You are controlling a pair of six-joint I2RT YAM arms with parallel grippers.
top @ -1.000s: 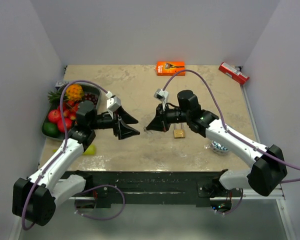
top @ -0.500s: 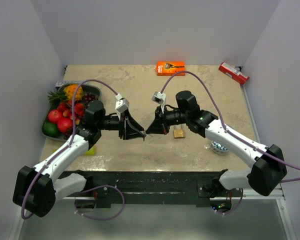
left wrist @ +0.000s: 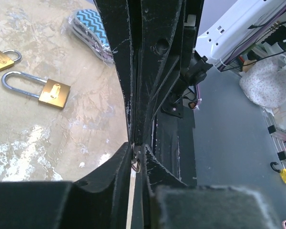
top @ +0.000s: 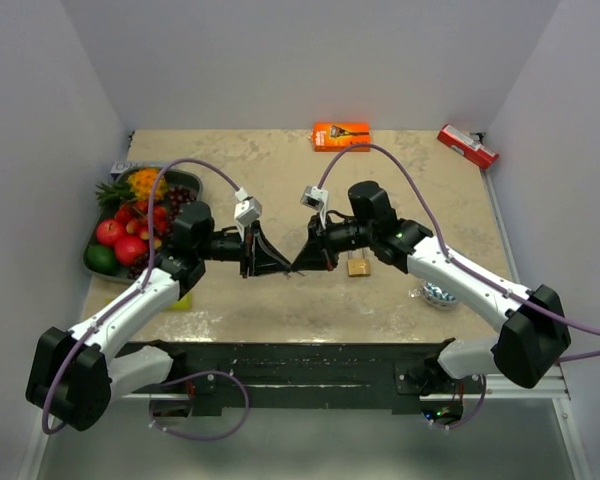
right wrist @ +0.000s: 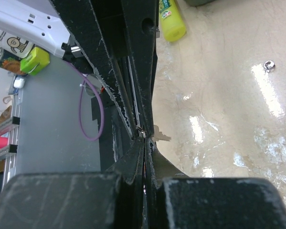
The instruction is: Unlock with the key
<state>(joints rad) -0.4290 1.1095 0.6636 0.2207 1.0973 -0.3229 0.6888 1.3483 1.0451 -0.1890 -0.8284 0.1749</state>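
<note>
The two arms meet tip to tip over the middle of the tabletop (top: 280,165), a little towards its near edge. The right gripper (top: 301,265) has its fingers (right wrist: 129,164) pressed flat together, and a thin metal piece, the key (left wrist: 136,164), is pinched at their tips and sticks out towards the other arm. The left gripper (top: 279,268) faces it head on. Its fingers (left wrist: 115,168) are drawn in close on either side of the key's small ring, with only a narrow gap between them. Whether their pads actually touch the key cannot be told.

A brass padlock (top: 358,266) lies flat on the tabletop just beside the right gripper, on its right side and partly under that arm. The left wrist view shows it has a long shackle, and a smaller padlock (left wrist: 1,58) lies near it. Both are apart from the key.

A zigzag-patterned pouch (top: 435,293) sits towards the near right edge. A tray (top: 88,262) of fruit stands against the left edge, and a yellow-green bottle (top: 181,298) lies near it towards the near edge. An orange box (top: 341,135) rests at the far edge, and a red packet (top: 467,146) lies in the far right corner.
</note>
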